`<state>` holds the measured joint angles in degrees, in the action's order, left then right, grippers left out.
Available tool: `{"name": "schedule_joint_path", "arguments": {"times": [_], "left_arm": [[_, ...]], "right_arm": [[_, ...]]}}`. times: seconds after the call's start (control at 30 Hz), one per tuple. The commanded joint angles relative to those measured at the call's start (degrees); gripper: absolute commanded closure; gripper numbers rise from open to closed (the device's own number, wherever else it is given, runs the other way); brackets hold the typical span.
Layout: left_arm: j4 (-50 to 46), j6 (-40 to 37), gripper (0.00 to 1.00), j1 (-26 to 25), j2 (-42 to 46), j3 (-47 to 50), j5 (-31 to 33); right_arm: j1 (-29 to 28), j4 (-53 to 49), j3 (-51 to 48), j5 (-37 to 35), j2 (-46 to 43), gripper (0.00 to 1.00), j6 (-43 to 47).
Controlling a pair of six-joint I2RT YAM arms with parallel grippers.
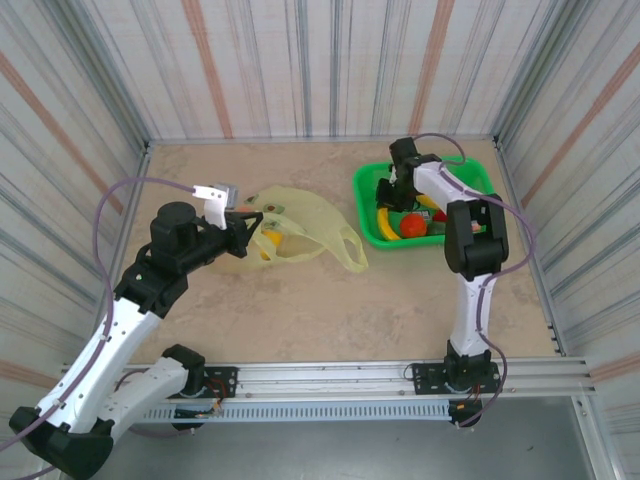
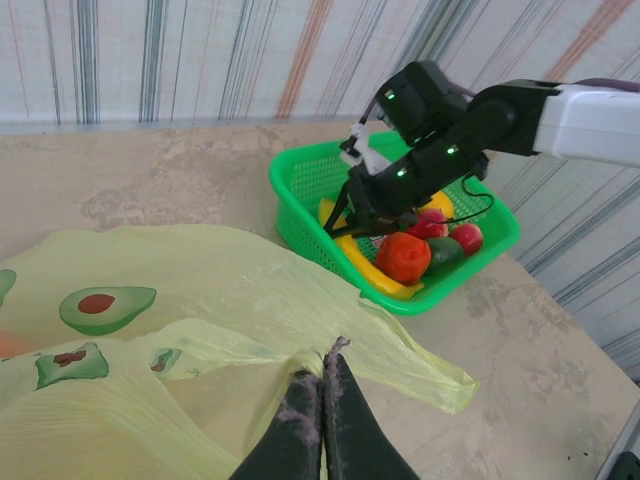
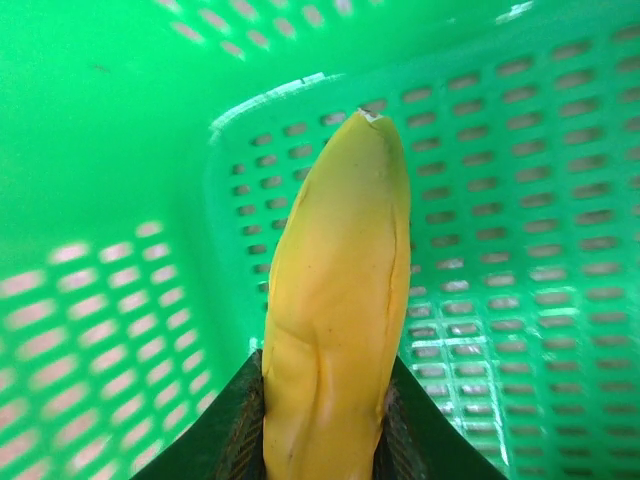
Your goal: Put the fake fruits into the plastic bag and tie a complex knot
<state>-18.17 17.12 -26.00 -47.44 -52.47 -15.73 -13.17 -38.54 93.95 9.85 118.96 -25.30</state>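
You're early in loading. Left gripper (image 2: pixel 322 392): jaws pinched on bag (image 2: pixel 230 290) rim, left of basket (image 2: pixel 300 215). Right gripper (image 3: pixel 325 430): jaws clamped on banana (image 3: pixel 335 300) inside basket. Other fruits (image 2: pixel 405 257) in basket too; knot not yet tied.

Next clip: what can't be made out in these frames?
- Top view: film of the plastic bag veils its contents beyond a yellow patch; fruit count unclear.
- Top view: the right arm covers part of the green basket.
- Right wrist view: the banana runs off the bottom edge between the right gripper fingers.
- Left wrist view: plastic bag cut off at left and bottom edges.
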Motion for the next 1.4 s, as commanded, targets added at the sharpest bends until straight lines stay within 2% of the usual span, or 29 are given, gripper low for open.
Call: {"name": "schedule_joint_path", "arguments": {"times": [0.0, 0.1, 0.27, 0.37, 0.53, 0.7, 1.0, 1.1, 1.17, 1.37], "left_arm": [[-0.07, -1.21, 1.0, 0.3, 0.08, 0.17, 1.02], [0.06, -1.18, 1.0, 0.43, -0.02, 0.26, 1.03], [-0.06, -1.33, 1.0, 0.42, -0.02, 0.35, 1.13], [-0.9, -1.09, 1.0, 0.34, 0.06, -0.08, 1.49], [-3.97, -0.26, 1.0, -0.19, 0.07, -1.96, 2.69], [-6.08, 1.45, 1.0, 0.24, 1.36, -2.03, 2.55], [-9.17, 4.29, 1.0, 2.28, 3.14, -3.41, 3.67], [-9.17, 5.71, 1.0, 4.07, 3.16, -3.43, 1.69], [-8.81, 6.29, 1.0, 4.59, 3.04, -3.3, 0.49], [-8.14, 7.46, 1.0, 4.69, 2.53, -3.1, 0.18]], "right_arm": [[0.67, 5.39, -2.8, 0.18, -9.59, 0.87, -1.62], [1.42, 9.45, -6.18, 3.07, -14.85, 0.87, -2.48], [1.28, 19.16, -12.46, 12.37, -23.87, 0.86, -4.08], [-0.77, 25.85, -16.0, 15.96, -29.85, 0.87, -6.04], [-6.0, 40.85, -20.62, 22.16, -36.83, 0.89, -16.03], [-14.55, 50.0, -21.85, 20.79, -38.05, 0.91, -21.44], [-25.78, 70.51, -27.18, 14.69, -32.85, 0.92, -36.75], [-29.0, 75.0, -28.94, 11.56, -30.88, 0.92, -36.23], [-29.92, 77.36, -30.38, 8.79, -30.14, 0.92, -34.85], [-29.84, 95.39, -34.23, 5.91, -23.75, 0.91, -36.02]]}}
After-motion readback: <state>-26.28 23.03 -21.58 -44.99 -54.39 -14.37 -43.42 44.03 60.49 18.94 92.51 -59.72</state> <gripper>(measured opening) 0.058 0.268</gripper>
